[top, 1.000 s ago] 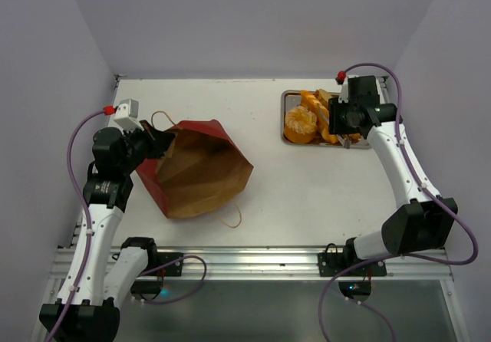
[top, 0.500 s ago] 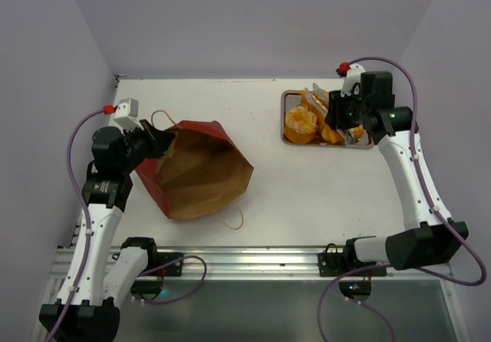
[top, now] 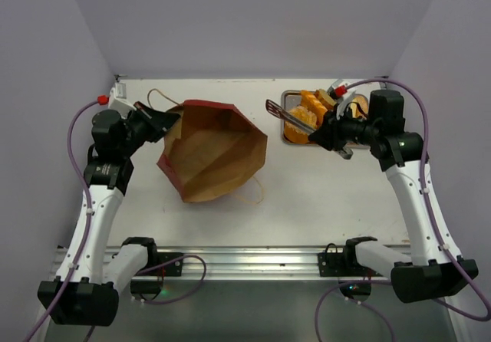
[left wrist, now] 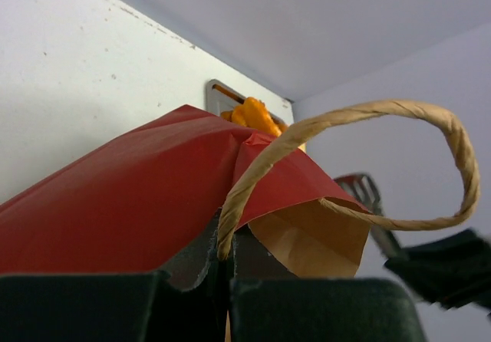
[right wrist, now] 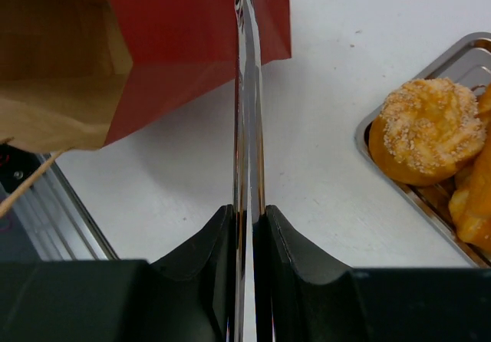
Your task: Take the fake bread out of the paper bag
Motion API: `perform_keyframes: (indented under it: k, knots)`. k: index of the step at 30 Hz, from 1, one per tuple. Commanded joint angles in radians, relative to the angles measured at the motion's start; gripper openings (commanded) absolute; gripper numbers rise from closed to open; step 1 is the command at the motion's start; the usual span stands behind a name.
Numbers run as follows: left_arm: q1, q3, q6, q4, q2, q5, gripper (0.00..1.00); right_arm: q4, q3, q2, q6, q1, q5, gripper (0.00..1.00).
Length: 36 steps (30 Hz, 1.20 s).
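Observation:
The dark red paper bag (top: 215, 150) lies left of centre, its brown mouth facing up and to the right; I see no bread inside it. My left gripper (top: 157, 120) is shut on the bag's looped handle (left wrist: 345, 120) at the rim (left wrist: 138, 196). My right gripper (top: 326, 136) is shut on silver metal tongs (top: 288, 117), whose tips point at the bag's right edge. In the right wrist view the tongs (right wrist: 247, 89) reach up to the bag (right wrist: 176, 43). Several orange breads (top: 301, 120) lie in the tray.
The flat silver tray (top: 285, 97) sits at the back right, just behind my right gripper; a round seeded bun (right wrist: 426, 127) lies in its near corner. A second handle (top: 249, 196) trails in front of the bag. Walls close the left, back and right.
My right gripper has risen above the tray and turned the tongs left toward the bag. My left gripper has risen and pulled the bag's rim up, shifting the bag rightward.

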Motion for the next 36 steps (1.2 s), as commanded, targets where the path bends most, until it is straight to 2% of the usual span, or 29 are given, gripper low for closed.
perform_keyframes:
  k: [1, 4, 7, 11, 16, 22, 23, 26, 30, 36]
  knots:
    - [0.013, 0.095, -0.233, 0.024, 0.046, -0.068, 0.00, 0.093, -0.047, -0.053, -0.011, -0.001, -0.109, 0.21]
    - [0.026, 0.158, -0.315, -0.117, 0.137, -0.117, 0.00, 0.133, -0.084, -0.088, 0.012, -0.001, -0.119, 0.21]
    - [0.103, 0.196, -0.326, -0.165, 0.199, -0.108, 0.00, 0.156, -0.110, -0.123, 0.024, -0.003, -0.118, 0.21]
    - [0.166, 0.159, -0.323, -0.050, 0.317, -0.024, 0.01, 0.165, -0.129, -0.160, 0.019, -0.001, -0.089, 0.21]
    - [0.218, 0.176, -0.260, 0.051, 0.501, 0.145, 0.13, 0.163, -0.140, -0.192, 0.004, -0.001, -0.043, 0.20]
    - [0.249, 0.262, -0.102, 0.085, 0.560, 0.261, 0.48, 0.131, -0.153, -0.197, -0.025, -0.001, -0.041, 0.21]
    - [0.253, 0.289, -0.047, 0.065, 0.547, 0.255, 0.72, 0.122, -0.155, -0.191, -0.039, -0.001, -0.044, 0.21]
    - [0.257, 0.384, 0.085, -0.019, 0.537, 0.207, 0.95, 0.087, -0.161, -0.177, -0.074, -0.003, -0.049, 0.21]
    - [0.257, 0.428, 0.174, -0.102, 0.489, 0.114, 1.00, 0.016, -0.178, -0.150, -0.146, -0.001, -0.044, 0.21]
    - [0.254, 0.406, 0.242, -0.072, 0.385, 0.125, 1.00, -0.097, -0.222, -0.108, -0.280, -0.003, 0.006, 0.22]
